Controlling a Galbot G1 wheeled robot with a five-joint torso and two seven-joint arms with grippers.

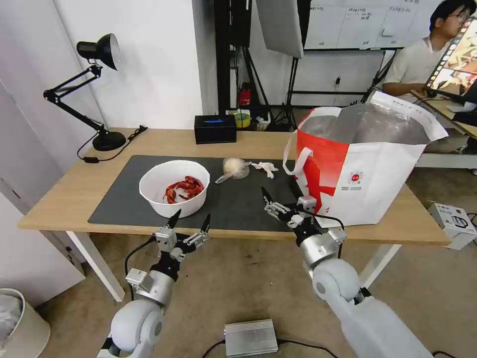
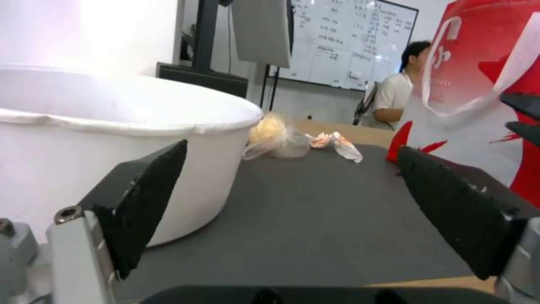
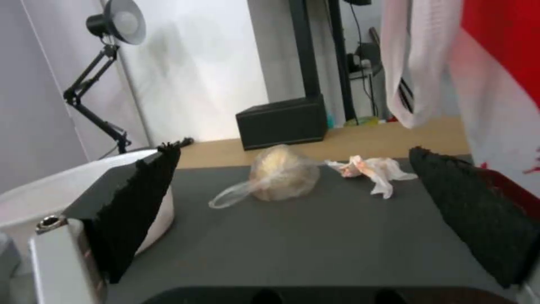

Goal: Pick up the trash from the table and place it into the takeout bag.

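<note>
**Both tools open at the bench's near edge, trash on the mat**

At the far left of the bench [image 1: 74, 191] stands a black desk lamp [image 1: 94, 89]. On the dark grey mat [image 1: 233, 199] sits the white bowl [image 1: 174, 188] holding red crayfish shells [image 1: 185, 188]. The left tool [image 1: 190, 223] hangs at the near edge of the bench just in front of the bowl, its two black fingers [image 2: 143, 202] spread apart and empty; in the left wrist view the bowl's wall lies close beside one finger. Behind the mat, toward the wall, is the black tissue box [image 1: 215, 129]. Past the bowl, on the mat's far part, lies the clear bag with a pale round lump [image 1: 234, 167], and just beside it the crumpled white tissue [image 1: 265, 168]. The right tool [image 1: 271, 199] is over the mat's near edge, pointing toward the bag and tissue, its fingers [image 3: 135, 207] wide apart with nothing between them. At the right stands the takeout bag [image 1: 362, 164], upright and open-mouthed, its foil lining showing, a white strap handle [image 1: 294, 158] hanging on the side toward the tissue
</note>
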